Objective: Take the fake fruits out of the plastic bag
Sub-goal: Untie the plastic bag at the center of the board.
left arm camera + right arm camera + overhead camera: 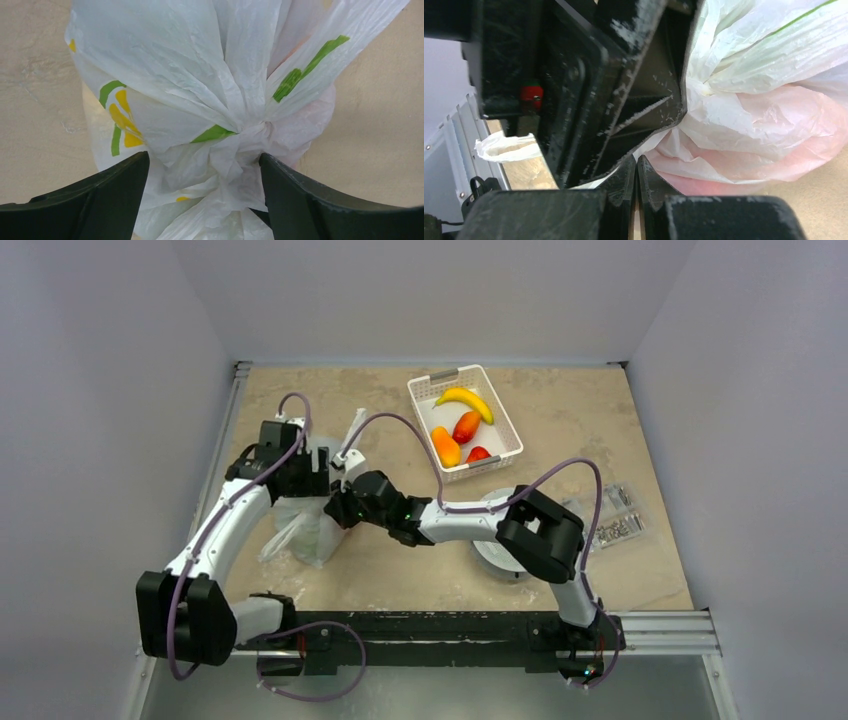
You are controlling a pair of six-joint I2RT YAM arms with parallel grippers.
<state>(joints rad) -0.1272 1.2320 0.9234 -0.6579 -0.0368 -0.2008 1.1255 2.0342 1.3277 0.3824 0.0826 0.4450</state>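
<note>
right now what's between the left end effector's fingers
The bunched neck of the plastic bag lies between the fingers of the left end effector, shown in the left wrist view.

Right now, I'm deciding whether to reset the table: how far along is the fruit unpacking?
Done: three fake fruits lie in the white basket beside a banana. In hand: the left gripper straddles the gathered neck of the plastic bag, and the right gripper looks pinched shut on its film. Left: the neck is bunched closed and a pinkish shape shows through, so at least one fruit seems to remain inside.
</note>
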